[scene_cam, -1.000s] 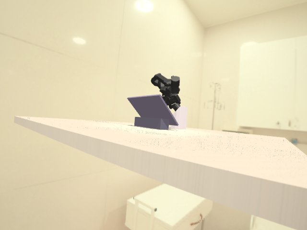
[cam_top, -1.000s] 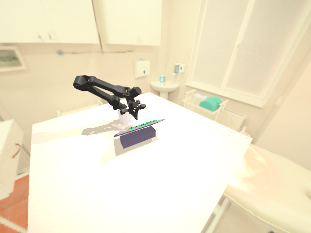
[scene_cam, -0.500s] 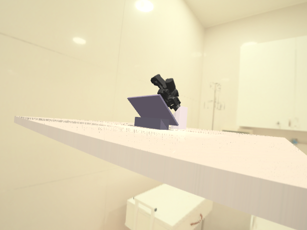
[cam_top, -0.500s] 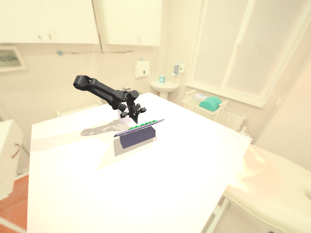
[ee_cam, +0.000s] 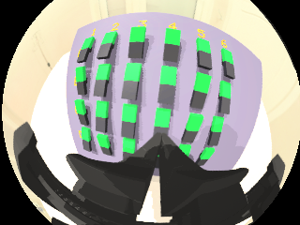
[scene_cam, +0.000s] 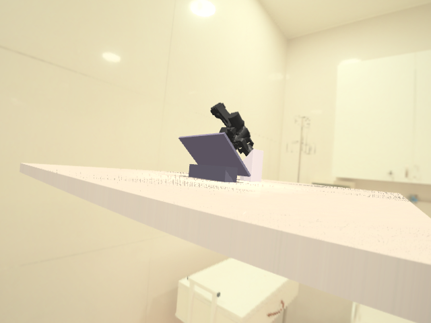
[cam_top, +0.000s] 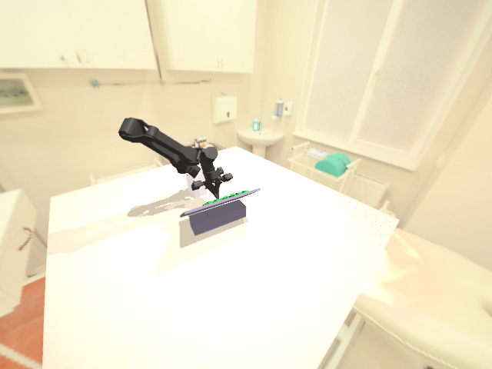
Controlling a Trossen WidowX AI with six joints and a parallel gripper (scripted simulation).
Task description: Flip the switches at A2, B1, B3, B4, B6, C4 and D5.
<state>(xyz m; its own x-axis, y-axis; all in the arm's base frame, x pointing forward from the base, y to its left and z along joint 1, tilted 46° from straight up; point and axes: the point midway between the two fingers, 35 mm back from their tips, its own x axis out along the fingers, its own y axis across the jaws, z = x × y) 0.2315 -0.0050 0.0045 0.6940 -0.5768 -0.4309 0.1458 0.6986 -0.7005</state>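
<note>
White tabletop [cam_top: 277, 254] [scene_cam: 243, 215] in a cream clinic room; tilted lilac switch panel [cam_top: 254, 191] [scene_cam: 212, 147] [ee_cam: 248, 94] sits on it, on a dark purple block base [cam_top: 218, 219] [scene_cam: 211, 173], before the black arm. Black gripper [cam_top: 217, 197] [ee_cam: 160, 137]: jaws together, nothing held, tips in front of column 4's lower switches. Green-and-grey rocker switches [ee_cam: 137, 43] likely stiff, light plastic; no grasp needed, press raised ends with closed tips. Panel probably firm; off-centre pushes could slip onto neighbours.

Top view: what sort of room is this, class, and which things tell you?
Probably a clinic treatment room: a cream padded couch, a small white wall sink and clear soap dispenser suggest it.
</note>
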